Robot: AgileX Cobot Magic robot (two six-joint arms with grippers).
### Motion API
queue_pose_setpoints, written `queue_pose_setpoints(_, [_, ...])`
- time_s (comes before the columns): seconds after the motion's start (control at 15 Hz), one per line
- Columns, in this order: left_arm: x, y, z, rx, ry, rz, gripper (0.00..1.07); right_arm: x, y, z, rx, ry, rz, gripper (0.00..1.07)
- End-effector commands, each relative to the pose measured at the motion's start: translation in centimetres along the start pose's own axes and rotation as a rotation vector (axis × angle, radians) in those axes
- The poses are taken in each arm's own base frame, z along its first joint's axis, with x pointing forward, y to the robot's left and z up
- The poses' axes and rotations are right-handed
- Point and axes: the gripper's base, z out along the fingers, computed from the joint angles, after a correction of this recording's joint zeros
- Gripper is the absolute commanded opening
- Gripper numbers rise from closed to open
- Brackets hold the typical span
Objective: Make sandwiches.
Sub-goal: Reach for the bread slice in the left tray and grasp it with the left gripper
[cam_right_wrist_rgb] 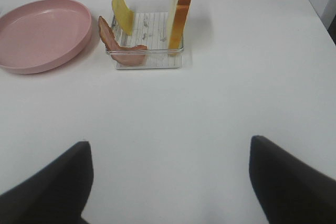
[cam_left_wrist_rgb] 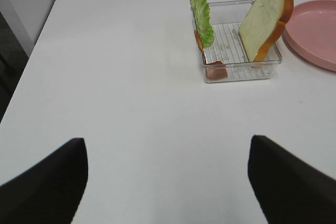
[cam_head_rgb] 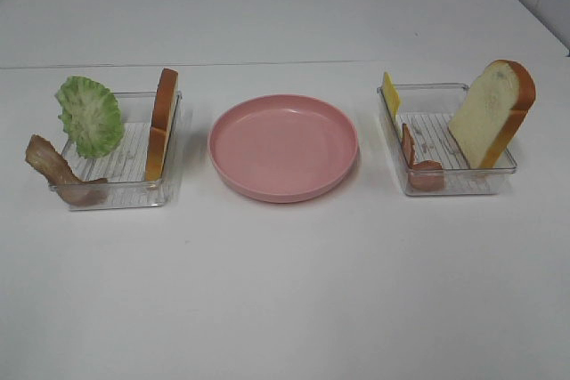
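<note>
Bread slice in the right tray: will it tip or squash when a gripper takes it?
The bread slice stands on edge, leaning on the right tray, so a nudge would probably topple it. It looks like thick foam: likely light and squashy. Its matte face should grip well.

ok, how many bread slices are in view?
2. One bread slice stands on edge in the left tray, against its plate-side wall; the other slice leans in the right tray, on the side away from the pink plate. None look hidden.
</note>
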Motion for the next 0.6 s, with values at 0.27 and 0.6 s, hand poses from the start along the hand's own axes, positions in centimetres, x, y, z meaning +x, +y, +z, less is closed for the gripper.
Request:
queue_pose_setpoints(0.27, [0.1, -0.04, -0.24, 0.008, -0.029, -0.005, 0.79, 0.0, 0.0, -0.03, 0.007, -0.015, 0.009, 0.78])
queue_pose_setpoints(0.6, [0.1, -0.04, -0.24, 0.008, -0.029, -0.005, 0.79, 0.0, 0.0, -0.03, 0.007, -0.015, 0.009, 0.78])
